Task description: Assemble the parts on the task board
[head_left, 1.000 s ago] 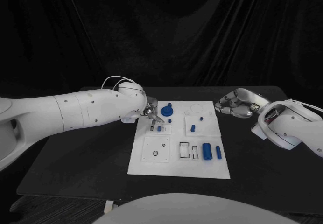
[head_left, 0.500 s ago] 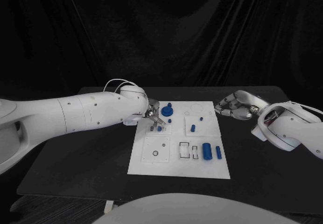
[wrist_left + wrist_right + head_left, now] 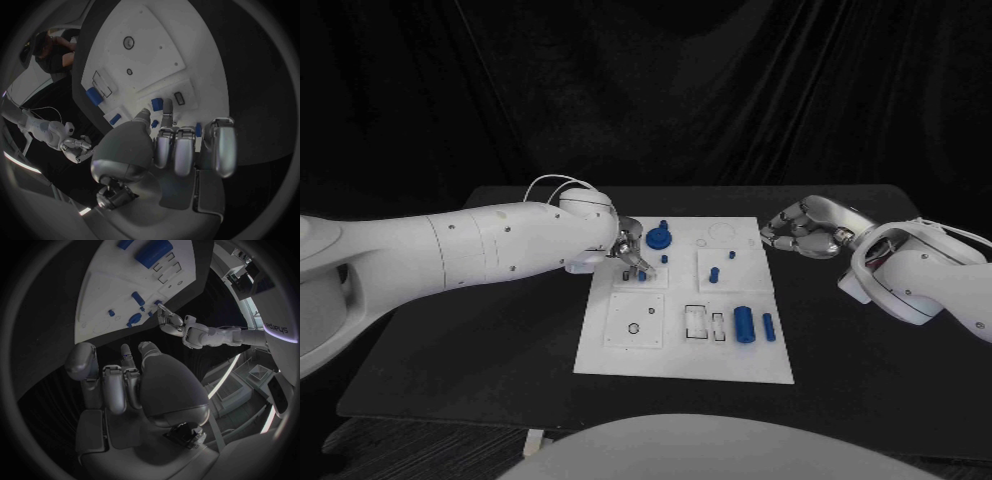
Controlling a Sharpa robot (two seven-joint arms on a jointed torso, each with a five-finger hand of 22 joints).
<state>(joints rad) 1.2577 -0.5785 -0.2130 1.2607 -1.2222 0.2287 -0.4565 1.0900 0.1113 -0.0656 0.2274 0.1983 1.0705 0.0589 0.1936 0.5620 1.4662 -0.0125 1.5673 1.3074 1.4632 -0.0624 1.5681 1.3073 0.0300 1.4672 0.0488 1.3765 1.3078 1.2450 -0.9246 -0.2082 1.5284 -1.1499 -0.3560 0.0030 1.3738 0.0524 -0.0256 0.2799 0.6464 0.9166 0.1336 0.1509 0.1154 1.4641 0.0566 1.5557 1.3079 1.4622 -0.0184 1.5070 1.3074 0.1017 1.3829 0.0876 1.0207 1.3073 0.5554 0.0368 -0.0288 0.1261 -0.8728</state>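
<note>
The white task board (image 3: 678,345) lies mid-table. On its far left part, my left hand (image 3: 629,248) reaches down with thumb and fingers drawn together. The fingertips (image 3: 166,106) stand right beside a small blue part (image 3: 157,104) next to a dark slot (image 3: 179,98). I cannot tell whether they grip it. A round blue piece with a peg (image 3: 658,238) stands just past that hand. A thick blue cylinder (image 3: 744,325) and a slim blue pin (image 3: 767,323) lie at the near right. My right hand (image 3: 802,228) hovers off the board's far right corner, fingers curled in, holding nothing.
More small blue parts (image 3: 714,273) stand mid-board, and empty cut-outs (image 3: 704,322) sit near the cylinder. A square plate with holes (image 3: 635,325) occupies the near left. The black table (image 3: 473,340) stretches out on both sides of the board.
My left arm has shifted slightly toward the near side and to the right, its fingertips staying at the small blue part. My right hand has barely moved.
</note>
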